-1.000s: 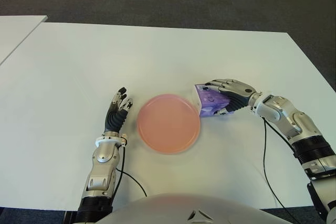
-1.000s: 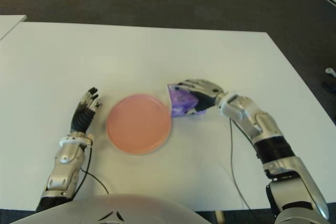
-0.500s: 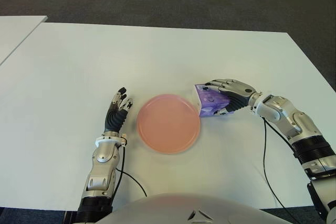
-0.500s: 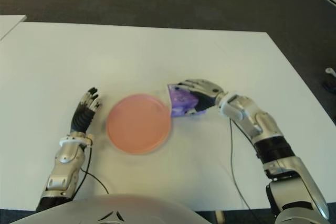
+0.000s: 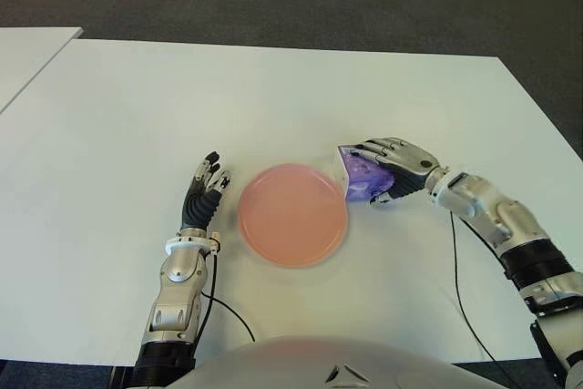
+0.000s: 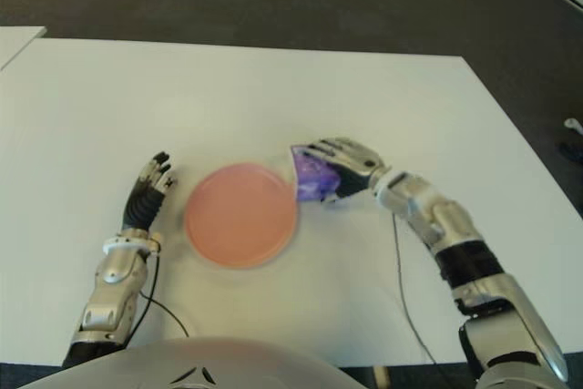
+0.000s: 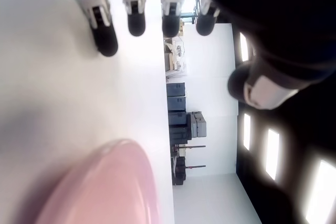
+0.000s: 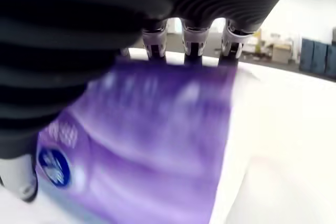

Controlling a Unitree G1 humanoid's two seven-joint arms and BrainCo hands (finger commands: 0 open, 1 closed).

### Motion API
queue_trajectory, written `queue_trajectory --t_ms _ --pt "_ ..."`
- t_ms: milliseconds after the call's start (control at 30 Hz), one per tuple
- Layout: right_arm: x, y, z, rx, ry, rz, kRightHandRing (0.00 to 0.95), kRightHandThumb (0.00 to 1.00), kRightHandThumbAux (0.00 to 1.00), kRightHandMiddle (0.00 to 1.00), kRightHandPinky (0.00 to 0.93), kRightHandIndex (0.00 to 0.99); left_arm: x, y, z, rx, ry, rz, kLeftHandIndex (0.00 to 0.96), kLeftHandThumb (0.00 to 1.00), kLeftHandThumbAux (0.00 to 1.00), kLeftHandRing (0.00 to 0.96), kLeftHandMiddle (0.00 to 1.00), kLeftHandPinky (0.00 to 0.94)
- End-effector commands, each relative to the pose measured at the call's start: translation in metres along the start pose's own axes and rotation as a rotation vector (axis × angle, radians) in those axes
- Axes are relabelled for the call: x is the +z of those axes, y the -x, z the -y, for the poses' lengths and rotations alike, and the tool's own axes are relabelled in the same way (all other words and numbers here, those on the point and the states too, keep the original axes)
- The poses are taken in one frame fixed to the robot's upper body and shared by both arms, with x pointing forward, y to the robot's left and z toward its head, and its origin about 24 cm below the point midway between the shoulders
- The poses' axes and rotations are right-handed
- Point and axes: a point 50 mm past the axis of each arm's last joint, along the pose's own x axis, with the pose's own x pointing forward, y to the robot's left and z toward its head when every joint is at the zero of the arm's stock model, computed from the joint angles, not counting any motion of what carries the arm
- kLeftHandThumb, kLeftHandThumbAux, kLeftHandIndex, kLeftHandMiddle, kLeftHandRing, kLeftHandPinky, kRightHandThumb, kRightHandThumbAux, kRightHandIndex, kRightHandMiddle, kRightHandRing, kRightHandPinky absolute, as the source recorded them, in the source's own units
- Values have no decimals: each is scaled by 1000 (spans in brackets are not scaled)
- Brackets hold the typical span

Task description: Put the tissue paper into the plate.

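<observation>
While the transfer is unfinished:
Tissue paper [image 5: 366, 177]: purple pack just beside the plate [image 5: 292, 214], resting on the worktop [image 5: 273, 97].
Right robot hand [image 5: 387, 168]: fingers spread open around the pack.
Left robot hand [image 5: 202, 193]: fingers extended, empty, beside the plate's left.

Right robot hand [image 8: 173, 51]: I see its dark ribbed body filling the upper part of the view.
Fingers [image 8: 193, 43]: three fingertips reach over the far edge of the tissue pack; a further digit is at its near corner.
Tissue pack [image 8: 152, 145]: purple wrapper with a round blue logo, between the open fingers of my right robot hand.
Worktop [image 8: 283, 145]: white, bare beside the pack.
Background: blurred room, with blue cabinets at the far edge.
</observation>
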Motion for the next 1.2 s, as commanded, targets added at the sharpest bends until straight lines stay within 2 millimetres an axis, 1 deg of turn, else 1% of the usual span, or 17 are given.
queue_trajectory --t_ms 33,233,367,600,1200 --pt "35 -5 -79 107 34 -25 0 223 579 25 0 0 -9 6 -3 7 4 -52 0 0 499 0 0 0" --pt "34 -10 -91 45 44 -57 0 228 562 23 0 0 -10 7 -5 3 6 -52 0 0 492 0 0 0" --pt "33 -11 -95 28 48 -57 0 235 551 23 0 0 -9 7 -6 0 14 -50 0 0 488 0 0 0" --pt "34 -10 -98 4 28 -50 0 237 545 33 0 0 -9 7 -6 1 18 -54 0 0 488 0 0 0" --pt "37 -10 -104 13 -12 -51 9 266 555 51 0 0 -7 9 -8 -1 7 -49 0 0 485 0 0 0"
